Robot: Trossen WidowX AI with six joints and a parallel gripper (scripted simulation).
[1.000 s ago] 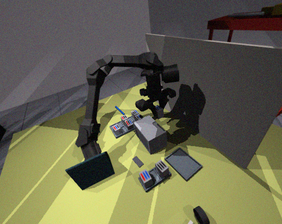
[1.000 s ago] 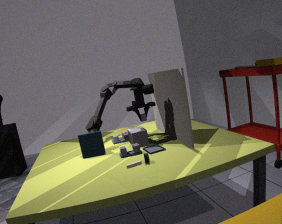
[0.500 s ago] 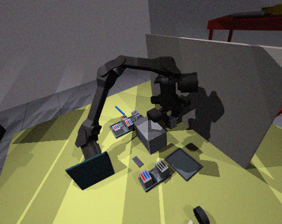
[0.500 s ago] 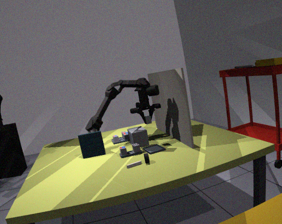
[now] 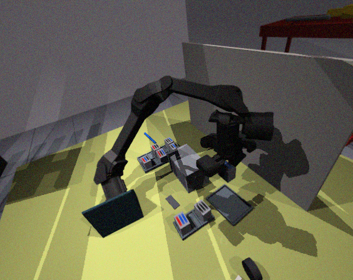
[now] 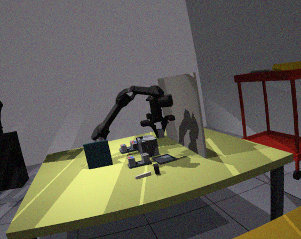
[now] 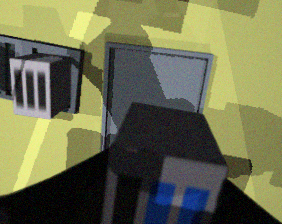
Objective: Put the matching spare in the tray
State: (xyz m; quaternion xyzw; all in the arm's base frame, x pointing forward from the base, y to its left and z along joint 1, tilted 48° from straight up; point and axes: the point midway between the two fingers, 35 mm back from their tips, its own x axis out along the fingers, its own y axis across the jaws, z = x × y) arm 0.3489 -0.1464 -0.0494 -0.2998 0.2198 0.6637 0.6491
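My gripper [image 5: 224, 168] [image 6: 160, 130] is shut on a dark grey spare block [image 5: 228, 174] [image 6: 161, 134] [image 7: 164, 132], its light face showing one black and two blue stripes in the wrist view. It holds the block above the table, beyond the tray's far edge. The flat grey tray [image 5: 229, 204] [image 6: 165, 158] [image 7: 184, 75] has nothing in it. A small rack [image 5: 194, 220] beside it bears a red-and-blue striped block [image 5: 181, 221] and a black-striped block [image 5: 203, 209] [image 7: 32, 90]. A rear rack [image 5: 146, 170] bears several striped blocks. No printed code is readable, and which unit is mounted I cannot tell.
A large grey box [image 5: 186, 162] [image 6: 150, 146] stands beside the gripper. A tall panel [image 5: 246, 81] [image 6: 178, 101] stands on the other side. A dark teal plate [image 5: 115, 215] stands by the arm's base. A black ring [image 5: 252, 269] [image 6: 157, 168] and a white bar [image 6: 143, 175] lie nearer the front.
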